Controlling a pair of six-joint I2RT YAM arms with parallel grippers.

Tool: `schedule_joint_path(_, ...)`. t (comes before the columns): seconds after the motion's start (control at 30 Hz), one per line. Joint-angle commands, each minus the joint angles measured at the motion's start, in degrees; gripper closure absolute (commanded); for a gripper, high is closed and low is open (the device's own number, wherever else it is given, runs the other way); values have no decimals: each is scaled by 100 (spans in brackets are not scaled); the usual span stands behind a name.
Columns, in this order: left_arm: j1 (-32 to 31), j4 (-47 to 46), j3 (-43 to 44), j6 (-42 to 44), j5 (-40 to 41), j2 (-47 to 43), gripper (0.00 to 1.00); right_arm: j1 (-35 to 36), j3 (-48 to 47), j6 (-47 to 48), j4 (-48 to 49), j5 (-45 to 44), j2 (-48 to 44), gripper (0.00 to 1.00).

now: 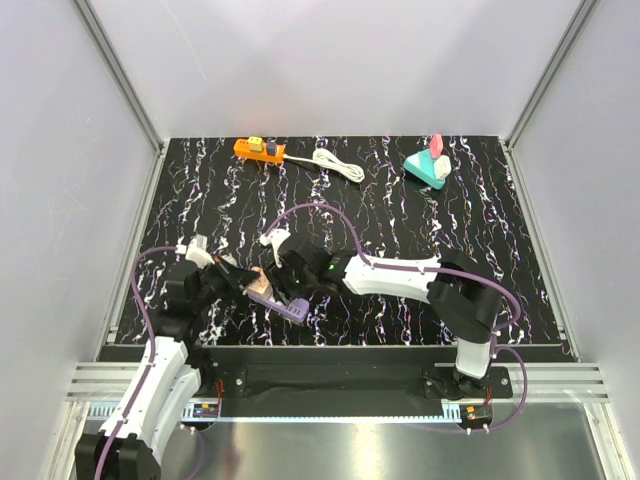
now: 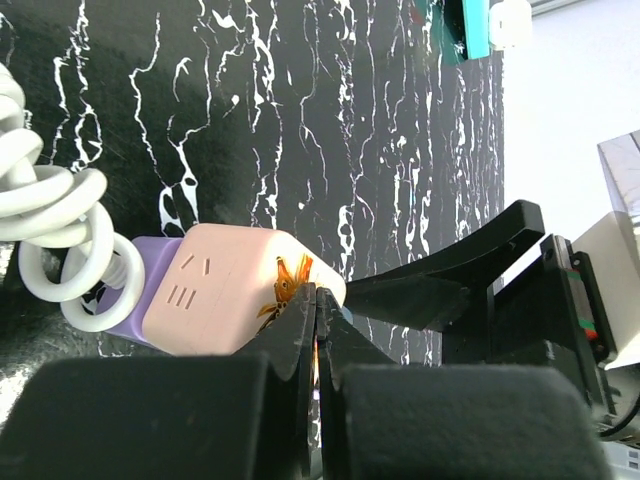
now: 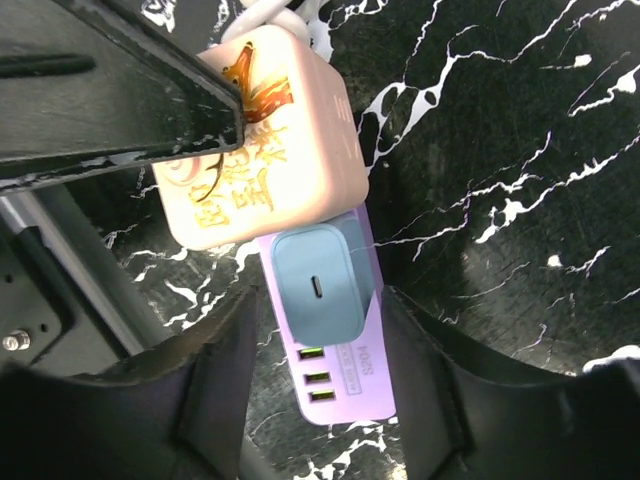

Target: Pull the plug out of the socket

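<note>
The socket is a pink-and-purple cube block (image 1: 278, 296) at the table's near left, with a coiled white cord (image 2: 60, 240). A pale blue plug (image 3: 318, 282) sits in its purple face (image 3: 350, 375) above three USB ports. My right gripper (image 3: 320, 300) is open, its fingers on either side of the plug with gaps on both sides. My left gripper (image 2: 318, 295) is shut, its tips pressed against the middle of the pink block's printed face. In the right wrist view its black finger (image 3: 120, 110) touches the pink block's printed face.
An orange power strip (image 1: 259, 150) with a white cable (image 1: 337, 164) lies at the back. A teal wedge with pink and white pieces (image 1: 429, 165) stands at the back right. Grey walls enclose the black marbled table (image 1: 420, 220). Purple cables loop from both arms.
</note>
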State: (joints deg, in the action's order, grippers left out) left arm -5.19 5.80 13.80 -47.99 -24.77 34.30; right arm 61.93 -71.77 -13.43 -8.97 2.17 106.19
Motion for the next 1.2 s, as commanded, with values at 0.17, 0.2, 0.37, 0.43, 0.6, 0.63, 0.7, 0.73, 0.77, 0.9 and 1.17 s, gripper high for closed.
schedule_joint_path(0.17, -8, 536, -149, 220, 736, 269, 100, 205, -522, 86, -166, -490, 200, 48)
schedule_joint_path(0.2, -8, 501, -193, 202, 763, 313, 100, 231, -540, 43, -158, -533, 218, 49)
schedule_joint_path(0.37, -8, 237, -387, 193, 1000, 445, 100, 337, -663, -116, -184, -780, 323, 56)
schedule_joint_path(0.43, -8, 220, -413, 254, 1132, 516, 100, 372, -681, -133, -219, -902, 367, 56)
schedule_joint_path(0.6, -8, -8, -615, 360, 1186, 683, 100, 434, -725, -107, -315, -1052, 411, 53)
schedule_joint_path(0.63, -8, -70, -650, 352, 1151, 700, 100, 434, -725, -107, -324, -1105, 428, 51)
schedule_joint_path(0.7, -8, -123, -642, 430, 1028, 674, 100, 442, -733, -107, -333, -1131, 446, 50)
schedule_joint_path(0.73, -8, -106, -633, 465, 1027, 665, 100, 443, -742, -98, -333, -1149, 455, 50)
schedule_joint_path(0.77, -8, -80, -642, 492, 1053, 639, 100, 443, -760, -98, -342, -1140, 472, 50)
schedule_joint_path(0.9, -8, -62, -651, 527, 1019, 569, 100, 443, -769, -98, -351, -1193, 455, 49)
schedule_joint_path(1.17, -8, -150, -581, 598, 650, -116, 96, 443, -777, -107, -351, -1123, 464, 42)
